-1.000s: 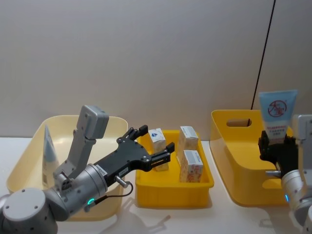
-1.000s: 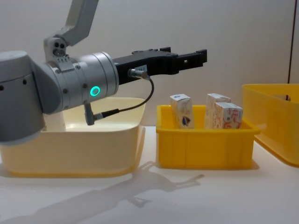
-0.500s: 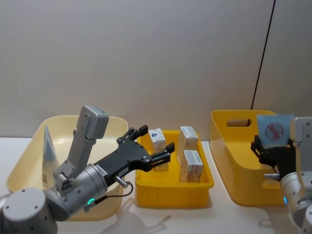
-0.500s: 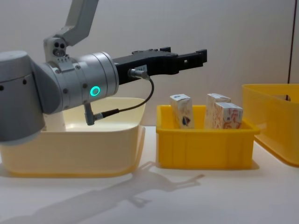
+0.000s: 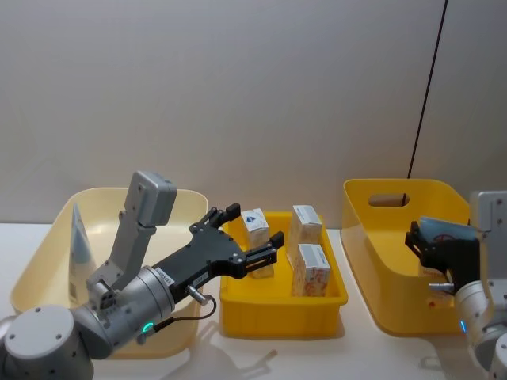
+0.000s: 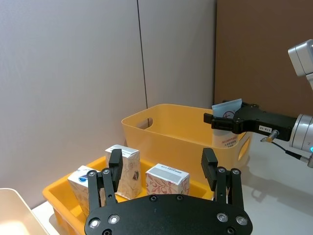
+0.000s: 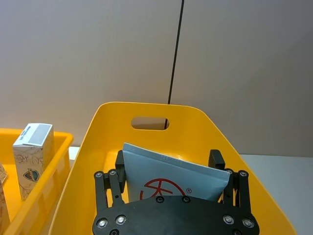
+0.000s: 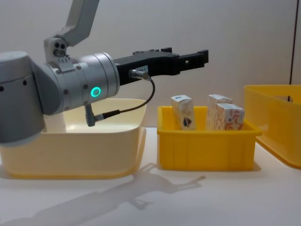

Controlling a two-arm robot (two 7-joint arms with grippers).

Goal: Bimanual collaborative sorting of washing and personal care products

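Blue tube (image 7: 168,176) gripped by right hand (image 7: 167,159).

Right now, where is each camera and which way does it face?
Head: high, looking down; left gripper and right gripper show.
Chest: low, looking across the table at the cartons; left gripper shows.
Left wrist: behind the open left gripper, facing the cartons.
Right wrist: facing the large yellow bin, gripping the tube.
All four share the cartons.
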